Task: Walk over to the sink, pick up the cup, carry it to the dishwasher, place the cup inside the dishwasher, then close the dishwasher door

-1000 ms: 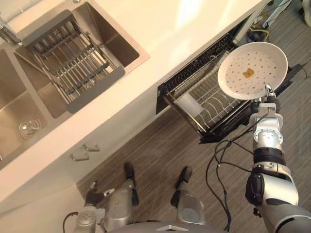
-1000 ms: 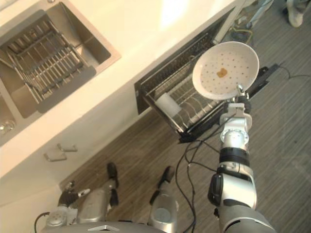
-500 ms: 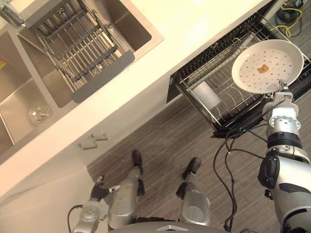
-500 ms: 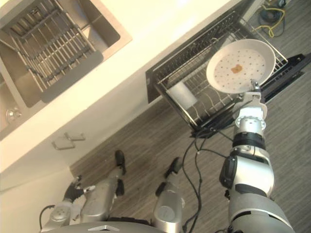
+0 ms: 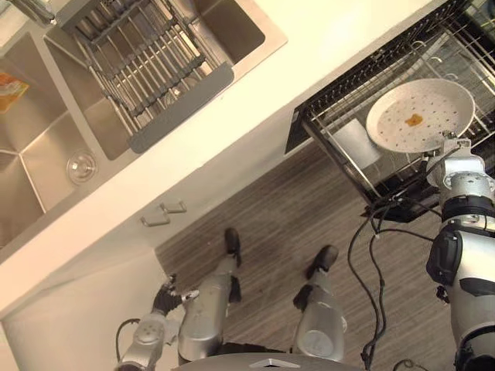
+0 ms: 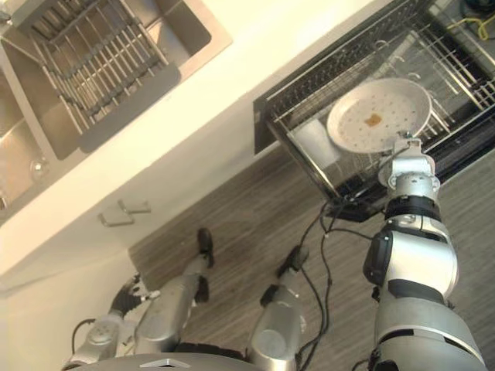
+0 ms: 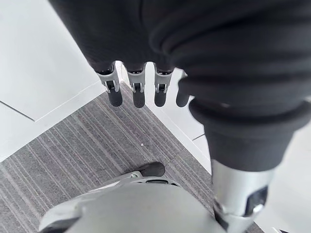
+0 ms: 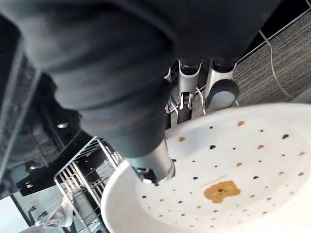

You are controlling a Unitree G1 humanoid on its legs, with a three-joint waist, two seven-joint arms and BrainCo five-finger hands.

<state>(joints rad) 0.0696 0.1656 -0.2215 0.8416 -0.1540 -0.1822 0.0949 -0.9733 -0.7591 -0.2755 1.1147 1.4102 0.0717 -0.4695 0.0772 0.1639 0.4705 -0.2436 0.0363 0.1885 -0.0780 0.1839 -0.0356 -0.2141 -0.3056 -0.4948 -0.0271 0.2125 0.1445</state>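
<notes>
The right hand (image 5: 456, 161) pinches the near rim of a white speckled plate (image 5: 420, 116), thumb on top and fingers curled beneath, holding it level above the pulled-out dishwasher rack (image 5: 390, 66) on the right. A pale flat piece lies in that rack, just left of the plate and apart from it. The left hand (image 5: 164, 297) hangs low by the floor at near left, fingers relaxed and holding nothing. Far left, a slatted drying rack (image 5: 143, 58) spans the sink (image 5: 46, 154) set into the worktop (image 5: 325, 39).
</notes>
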